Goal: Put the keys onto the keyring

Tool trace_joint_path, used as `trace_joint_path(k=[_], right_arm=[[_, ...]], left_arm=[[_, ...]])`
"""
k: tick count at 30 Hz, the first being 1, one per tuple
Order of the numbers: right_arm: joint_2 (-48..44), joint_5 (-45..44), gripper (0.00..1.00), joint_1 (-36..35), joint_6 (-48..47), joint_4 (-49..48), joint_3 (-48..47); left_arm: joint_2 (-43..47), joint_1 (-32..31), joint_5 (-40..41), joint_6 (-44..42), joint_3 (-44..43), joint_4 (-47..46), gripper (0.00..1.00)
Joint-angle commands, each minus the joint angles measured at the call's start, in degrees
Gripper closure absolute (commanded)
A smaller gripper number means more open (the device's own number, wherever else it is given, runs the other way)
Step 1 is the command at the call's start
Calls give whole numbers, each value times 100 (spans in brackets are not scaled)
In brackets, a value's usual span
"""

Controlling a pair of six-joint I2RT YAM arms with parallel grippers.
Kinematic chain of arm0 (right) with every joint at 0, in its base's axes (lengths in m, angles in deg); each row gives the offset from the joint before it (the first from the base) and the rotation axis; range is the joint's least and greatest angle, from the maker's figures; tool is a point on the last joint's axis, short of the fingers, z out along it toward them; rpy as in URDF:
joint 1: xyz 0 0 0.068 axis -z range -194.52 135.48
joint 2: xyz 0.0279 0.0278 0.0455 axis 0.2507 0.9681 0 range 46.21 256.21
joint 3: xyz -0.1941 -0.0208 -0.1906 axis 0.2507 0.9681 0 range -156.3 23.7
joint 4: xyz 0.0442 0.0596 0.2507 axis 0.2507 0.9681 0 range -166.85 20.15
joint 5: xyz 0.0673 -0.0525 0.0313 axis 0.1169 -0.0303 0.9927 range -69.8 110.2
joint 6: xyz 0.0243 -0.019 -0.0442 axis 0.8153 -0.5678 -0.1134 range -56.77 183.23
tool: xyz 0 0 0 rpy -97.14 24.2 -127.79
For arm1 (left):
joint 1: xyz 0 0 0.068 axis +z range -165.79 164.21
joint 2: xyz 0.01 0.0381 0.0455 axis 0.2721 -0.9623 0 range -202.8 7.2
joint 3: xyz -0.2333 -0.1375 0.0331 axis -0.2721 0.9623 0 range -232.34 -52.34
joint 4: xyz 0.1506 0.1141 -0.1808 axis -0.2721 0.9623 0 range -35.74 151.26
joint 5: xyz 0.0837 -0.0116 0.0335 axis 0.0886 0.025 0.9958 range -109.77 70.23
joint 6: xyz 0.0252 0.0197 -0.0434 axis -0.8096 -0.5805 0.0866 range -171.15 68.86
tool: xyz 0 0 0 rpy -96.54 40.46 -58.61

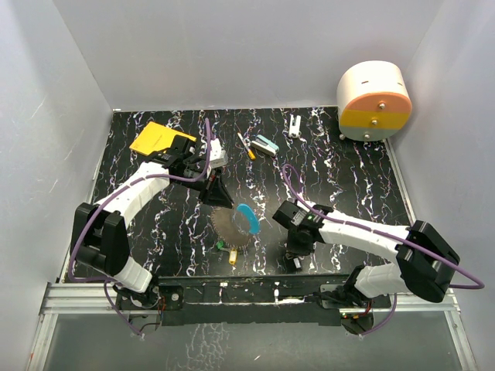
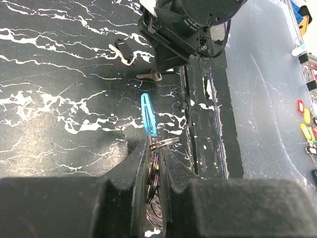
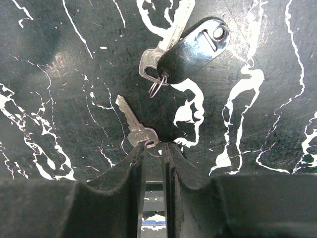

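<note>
Keyring [image 2: 148, 116] pinched in left jaws over open tabletop [image 1: 348, 185]; right jaws part open at silver key [image 3: 131, 123] near the front edge.

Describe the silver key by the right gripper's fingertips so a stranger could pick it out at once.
On the black, white-veined table, go to the near edge where the right gripper points down. A silver key lies with its head at the gripper's tips, blade angled away. Unlike the other key just beyond it, it has its black tag partly hidden by the fingers.
</note>
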Motion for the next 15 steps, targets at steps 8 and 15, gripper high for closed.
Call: trace_joint_path(k=[8,15], right_arm=[[45,94,71,-89,-207,-136,123],[87,61,74,-107,-197,-169,124]], left_arm=[[326,60,-410,89,43,-28,100],[336,73,-411,128,71,-59,100]])
